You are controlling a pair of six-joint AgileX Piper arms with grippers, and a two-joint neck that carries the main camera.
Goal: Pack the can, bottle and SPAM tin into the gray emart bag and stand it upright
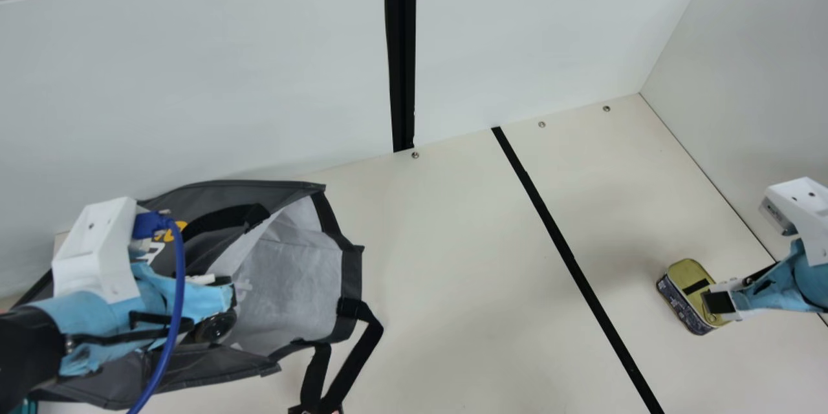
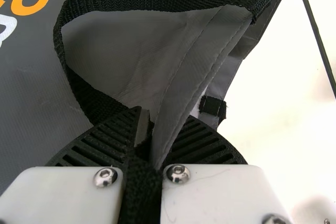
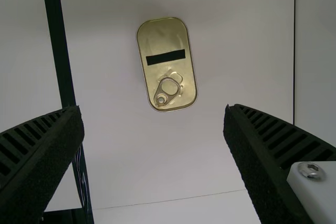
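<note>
Main view: gray emart bag (image 1: pixel 288 278) lies on its side, mouth toward the SPAM tin (image 1: pixel 681 273). Tin sits lid up, well apart from bag, beyond the black stripe (image 1: pixel 576 265); side wall (image 1: pixel 750 97) past it. Dark round object (image 1: pixel 217 325) inside bag mouth; can or bottle, cannot tell. Loose handle (image 1: pixel 362 343) droops by the mouth, could snag the tin on entry

Left wrist view: left gripper (image 2: pixel 149 135) closed on bag's rim and strap webbing. Best kept firm, mouth spread

Right wrist view: right gripper (image 3: pixel 153 107) spread wide, holding nothing, tin ahead between its fingers, away from bag. Step in hand, as judged: pick up tin. Centre over it, descend level, close across the narrow sides, then carry bagward
</note>
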